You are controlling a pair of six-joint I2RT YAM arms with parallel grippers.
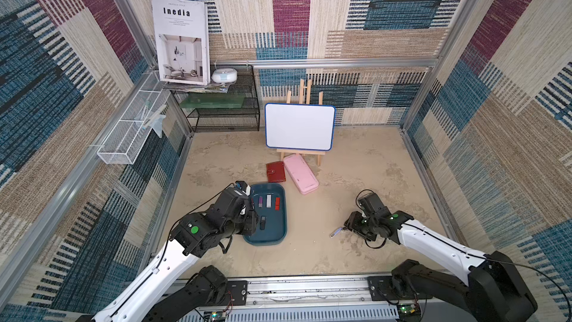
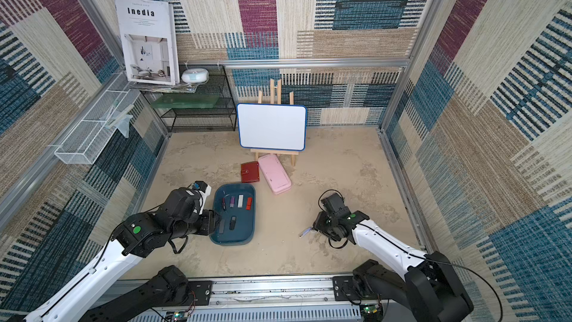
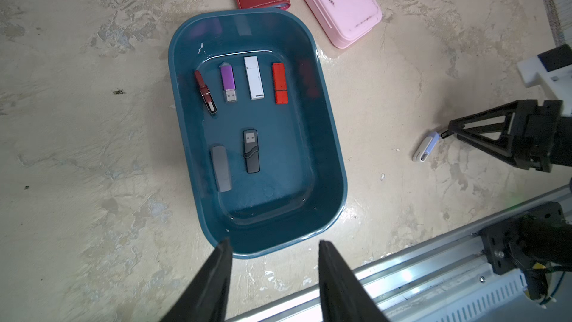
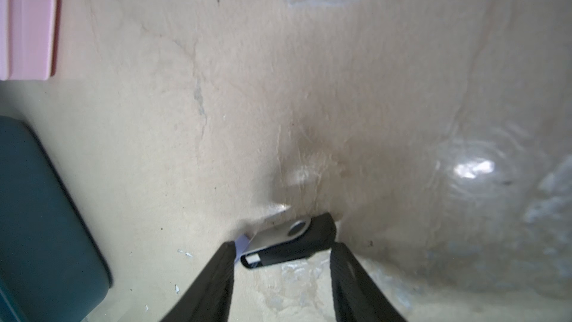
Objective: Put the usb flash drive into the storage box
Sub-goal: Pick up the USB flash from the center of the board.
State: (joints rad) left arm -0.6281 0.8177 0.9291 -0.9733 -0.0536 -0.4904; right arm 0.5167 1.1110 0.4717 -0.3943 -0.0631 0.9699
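On the sandy counter (image 1: 309, 258) the teal storage box (image 3: 328, 150) sits left of centre with six flash drives (image 3: 254, 78) lying inside. The left jaws hang half open and empty over its left rim. The right jaws, well to its right, stand parted around a black usb flash drive (image 4: 288, 243) on the counter, a lilac-white drive (image 3: 426, 147) just beside.

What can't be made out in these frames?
1. Black flash drive: hidden under the right gripper in both top views. The right wrist view shows it between the parted jaws, but their tips are blurred, so contact is unclear.
2. White flash drive: mostly behind the right gripper in the right wrist view.
3. Storage box: cut off by the right wrist view's edge.
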